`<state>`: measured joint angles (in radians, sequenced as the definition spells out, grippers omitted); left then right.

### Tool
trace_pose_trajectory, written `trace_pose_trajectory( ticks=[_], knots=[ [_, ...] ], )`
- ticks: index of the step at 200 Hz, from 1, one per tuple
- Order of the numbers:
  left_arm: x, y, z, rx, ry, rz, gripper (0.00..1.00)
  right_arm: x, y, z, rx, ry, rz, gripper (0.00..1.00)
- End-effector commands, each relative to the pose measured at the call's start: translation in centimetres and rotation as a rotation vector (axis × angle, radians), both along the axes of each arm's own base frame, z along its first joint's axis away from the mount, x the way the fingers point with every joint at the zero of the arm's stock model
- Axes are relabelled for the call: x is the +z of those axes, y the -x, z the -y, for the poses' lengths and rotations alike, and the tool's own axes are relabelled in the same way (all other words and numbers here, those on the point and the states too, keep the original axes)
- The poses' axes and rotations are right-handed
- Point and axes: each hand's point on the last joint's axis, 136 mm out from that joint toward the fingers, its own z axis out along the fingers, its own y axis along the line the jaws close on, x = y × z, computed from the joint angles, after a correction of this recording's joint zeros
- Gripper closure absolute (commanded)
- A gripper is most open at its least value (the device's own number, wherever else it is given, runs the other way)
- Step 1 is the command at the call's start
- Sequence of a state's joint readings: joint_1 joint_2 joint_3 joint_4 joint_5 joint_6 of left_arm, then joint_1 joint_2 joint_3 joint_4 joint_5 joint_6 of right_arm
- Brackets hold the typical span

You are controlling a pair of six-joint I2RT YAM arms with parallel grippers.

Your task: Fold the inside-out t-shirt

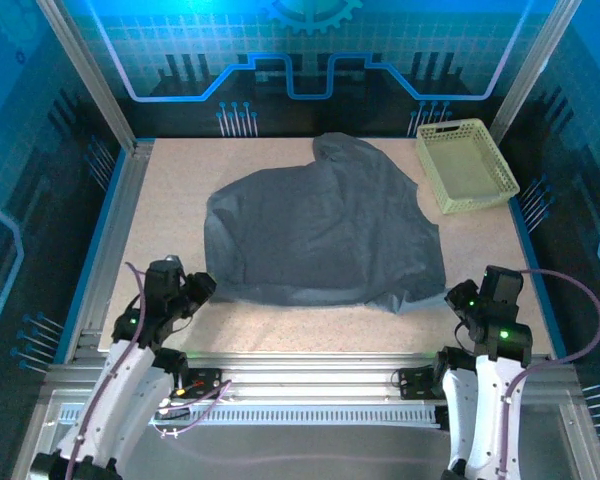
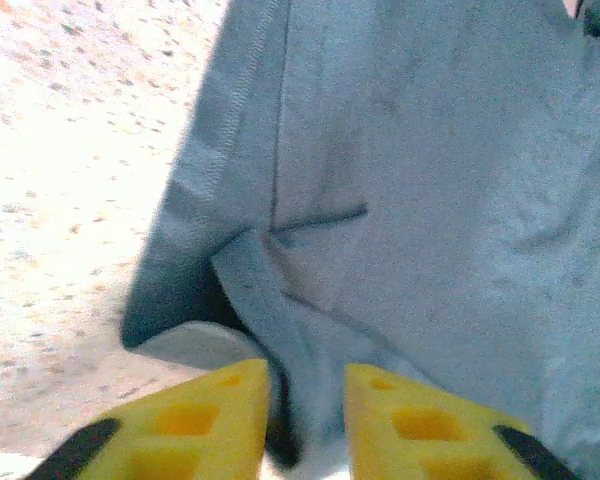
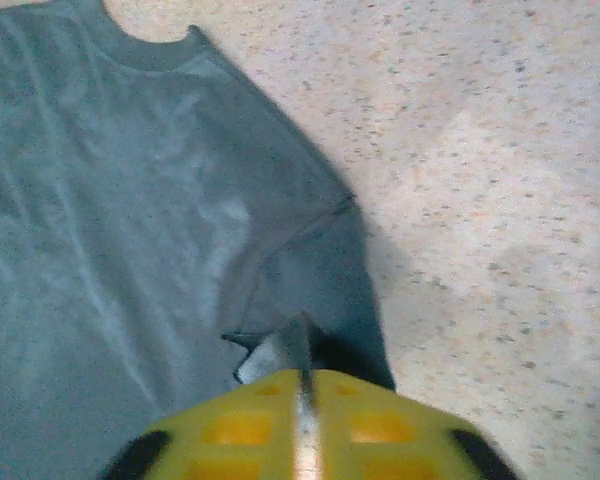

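Note:
The dark slate-grey t-shirt lies spread over the middle of the table, with its collar toward the right. My left gripper is at the shirt's near left corner. Its yellow fingers stand a little apart, and a raised fold of the t-shirt runs into the gap of the left gripper. My right gripper is at the near right corner. There the right gripper is shut, pinching a thin peak of the sleeve edge of the t-shirt, which lifts slightly off the table.
A pale yellow-green plastic basket stands at the far right corner, close to the shirt's far edge. Bare speckled tabletop runs along the left side, and a narrow strip lies in front of the shirt. Metal frame rails border the table.

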<state>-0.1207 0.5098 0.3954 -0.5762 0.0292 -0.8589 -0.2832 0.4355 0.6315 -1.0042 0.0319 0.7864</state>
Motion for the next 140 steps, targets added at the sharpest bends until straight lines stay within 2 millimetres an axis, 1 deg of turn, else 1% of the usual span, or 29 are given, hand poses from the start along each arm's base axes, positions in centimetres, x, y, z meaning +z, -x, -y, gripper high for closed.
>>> trace_pose_trajectory(
  ticks=[1,5,9,22,29,41,47,59,68,76,80,89,108,128,140],
  knots=[
    [-0.8,2.3,-1.9,0.130,-0.012,-0.066,0.51,2.2,1.7,1.7,-0.131,0.053,0.013,0.50],
    [-0.4,2.4,-2.0,0.141,-0.009,-0.048,0.46,2.8,1.7,2.0,-0.141,0.070,0.026,0.45],
    [0.2,2.4,-2.2,0.149,-0.009,-0.027,0.45,3.5,1.7,2.2,-0.148,0.084,0.043,0.41],
    [2.5,2.0,-2.7,0.166,-0.024,0.056,0.47,6.2,1.4,3.0,-0.160,0.141,0.112,0.39],
    [3.9,1.6,-3.0,0.173,-0.036,0.098,0.47,7.7,0.8,3.1,-0.142,0.169,0.157,0.36],
    [6.2,-0.1,-2.1,0.112,-0.042,0.167,0.46,9.9,-0.5,2.9,-0.083,0.198,0.221,0.35],
    [6.8,-0.9,-1.5,0.073,-0.040,0.165,0.46,10.0,-1.0,2.7,-0.062,0.197,0.223,0.35],
    [7.4,-2.8,0.5,-0.025,-0.015,0.142,0.47,10.7,-3.1,1.6,0.048,0.187,0.258,0.35],
    [7.1,-4.0,2.1,-0.100,-0.004,0.104,0.47,10.3,-4.2,0.7,0.112,0.147,0.248,0.35],
    [6.6,-4.7,3.4,-0.145,-0.010,0.069,0.47,10.5,-5.7,-0.7,0.208,0.107,0.271,0.36],
    [6.3,-5.2,4.0,-0.166,-0.016,0.059,0.47,10.0,-6.3,-1.3,0.243,0.086,0.262,0.37],
    [5.6,-5.9,5.5,-0.217,-0.030,0.038,0.46,8.3,-7.3,-2.7,0.317,0.053,0.215,0.37],
    [3.4,-7.1,7.9,-0.276,-0.061,-0.025,0.45,4.9,-8.6,-5.0,0.437,0.071,0.102,0.36],
    [1.2,-8.3,9.5,-0.307,-0.059,-0.079,0.44,1.7,-9.9,-8.0,0.557,0.089,0.008,0.36],
    [-0.4,-8.7,10.1,-0.325,-0.063,-0.131,0.41,0.0,-10.8,-9.7,0.619,0.089,-0.038,0.36]
  ],
)
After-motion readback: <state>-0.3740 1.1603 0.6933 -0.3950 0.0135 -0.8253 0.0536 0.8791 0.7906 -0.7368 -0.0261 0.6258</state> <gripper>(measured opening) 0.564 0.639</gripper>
